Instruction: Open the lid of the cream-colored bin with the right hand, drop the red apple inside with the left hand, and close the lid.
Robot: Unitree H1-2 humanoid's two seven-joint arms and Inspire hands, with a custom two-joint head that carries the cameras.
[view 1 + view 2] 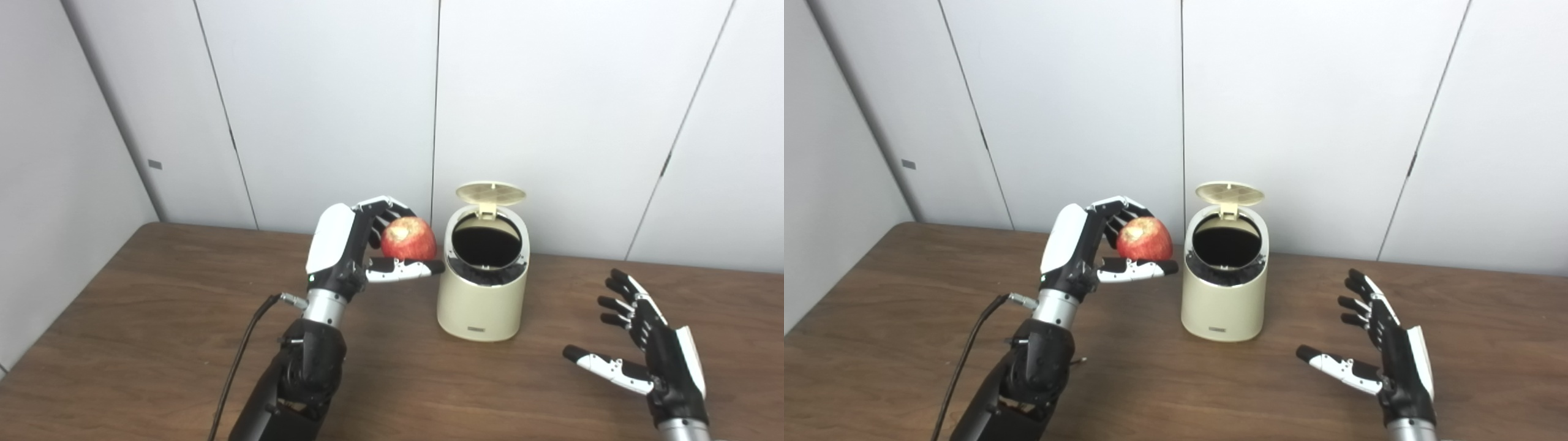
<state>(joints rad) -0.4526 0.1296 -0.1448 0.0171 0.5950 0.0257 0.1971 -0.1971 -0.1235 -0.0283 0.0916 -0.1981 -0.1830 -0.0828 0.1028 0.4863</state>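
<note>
The cream-colored bin stands upright on the brown table. Its round lid is flipped up at the back and the dark opening shows. My left hand is raised above the table just left of the bin's rim and is shut on the red apple. The apple is beside the opening, not over it. My right hand is open and empty, low over the table to the right of the bin, fingers spread.
White wall panels stand close behind the table's far edge. A black cable hangs from my left wrist over the table. Bare tabletop lies in front of the bin.
</note>
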